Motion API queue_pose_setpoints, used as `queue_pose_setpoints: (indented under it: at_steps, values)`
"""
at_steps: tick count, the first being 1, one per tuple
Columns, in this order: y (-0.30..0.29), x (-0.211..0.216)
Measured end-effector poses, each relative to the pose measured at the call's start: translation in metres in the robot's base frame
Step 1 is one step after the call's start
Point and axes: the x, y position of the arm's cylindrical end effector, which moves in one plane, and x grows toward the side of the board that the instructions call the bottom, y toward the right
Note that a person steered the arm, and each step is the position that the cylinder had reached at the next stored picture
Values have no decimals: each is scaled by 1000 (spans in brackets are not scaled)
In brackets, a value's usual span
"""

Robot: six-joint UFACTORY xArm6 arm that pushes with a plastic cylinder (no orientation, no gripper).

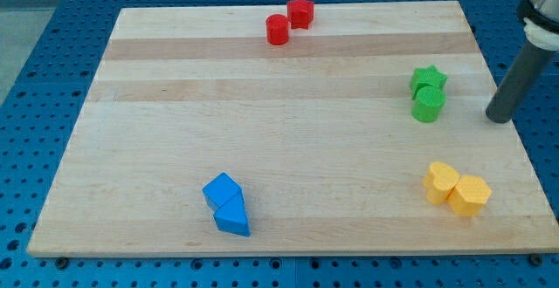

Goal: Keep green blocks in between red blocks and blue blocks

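Note:
Two red blocks sit at the view's top centre: a red cylinder [278,30] and a red angular block [300,12] touching it on its upper right. A green star [428,79] and a green cylinder [428,105] touch each other at the view's right. A blue cube [222,189] and a blue wedge [233,217] touch at the view's bottom, left of centre. My tip [499,119] rests near the board's right edge, right of the green cylinder, with a gap between them.
A yellow heart-like block [441,181] and a yellow hexagonal block [469,195] touch at the view's bottom right. The wooden board [175,105] lies on a blue perforated table [35,78].

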Motion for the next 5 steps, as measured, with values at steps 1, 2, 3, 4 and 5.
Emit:
queue_pose_setpoints:
  at_steps: [1,2,3,4,5]
  values:
    - [-13,-20]
    - [-17,-26]
    - [-24,-26]
    - [-77,-26]
    - [-130,-26]
